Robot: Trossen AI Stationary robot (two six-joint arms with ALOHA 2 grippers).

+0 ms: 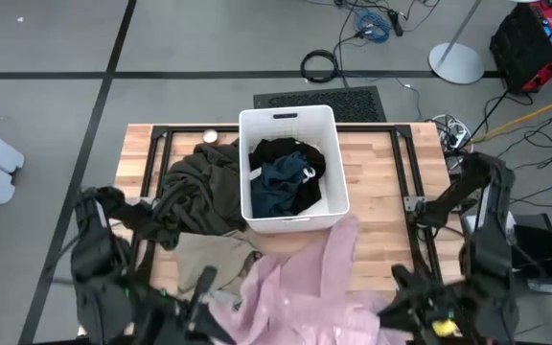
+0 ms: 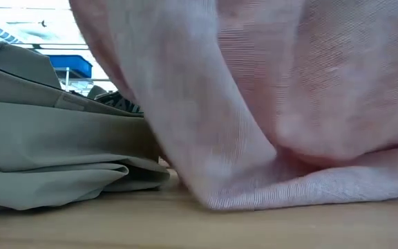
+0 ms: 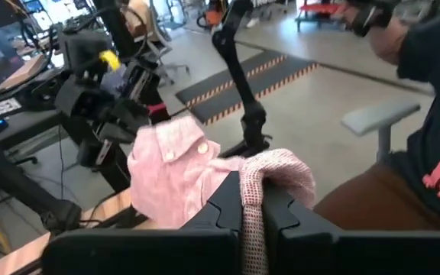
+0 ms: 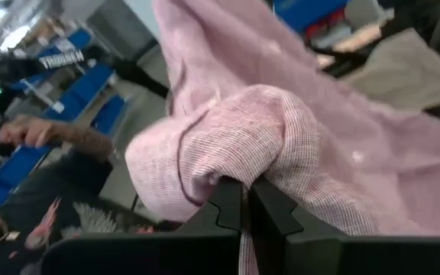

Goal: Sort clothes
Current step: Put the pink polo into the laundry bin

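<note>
The pink shirt (image 1: 300,278) hung stretched across the bottom centre of the frame between both grippers, left gripper (image 3: 250,200) and right gripper (image 4: 244,200) each clamped on an end

Even, bright indoor light here; the pale pink woven shirt (image 2: 289,97) fills the low view, blurred; wrist backgrounds smear.

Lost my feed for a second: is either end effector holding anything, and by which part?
Both hold the pale pink shirt. The left end effector pinches a bunched fold of its fabric; the right end effector pinches another bunched fold.
</note>
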